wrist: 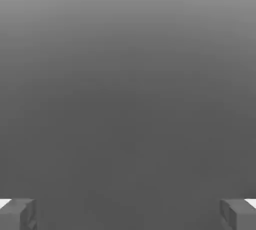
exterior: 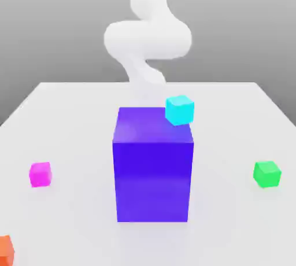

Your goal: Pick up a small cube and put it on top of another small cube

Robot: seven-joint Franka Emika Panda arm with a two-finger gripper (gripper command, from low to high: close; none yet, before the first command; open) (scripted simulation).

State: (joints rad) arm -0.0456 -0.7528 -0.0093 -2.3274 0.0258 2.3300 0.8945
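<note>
The pink cube [exterior: 40, 174] is seen resting on the white bench [exterior: 69, 218], near the exterior view's left edge. The green cube [exterior: 266, 174] rests on the same bench, well apart from it, near the exterior view's right edge. Between them a tall blue-purple block [exterior: 153, 172] stands upright. A cyan cube [exterior: 180, 110] is seen at the block's upper far corner, tilted; whether it touches the block cannot be told. An orange cube [exterior: 6, 250] is cut off by the lower left corner of the exterior view.

The end effector [wrist: 128, 214] is shown in the hand view with its two grey fingers [wrist: 17, 214] set wide apart, one at each side. Nothing is held between them and nothing is touched.

The white arm [exterior: 147, 39] is seen behind the block, curving above the bench's far side. The bench is plain and matte. The room behind is a flat grey backdrop.
</note>
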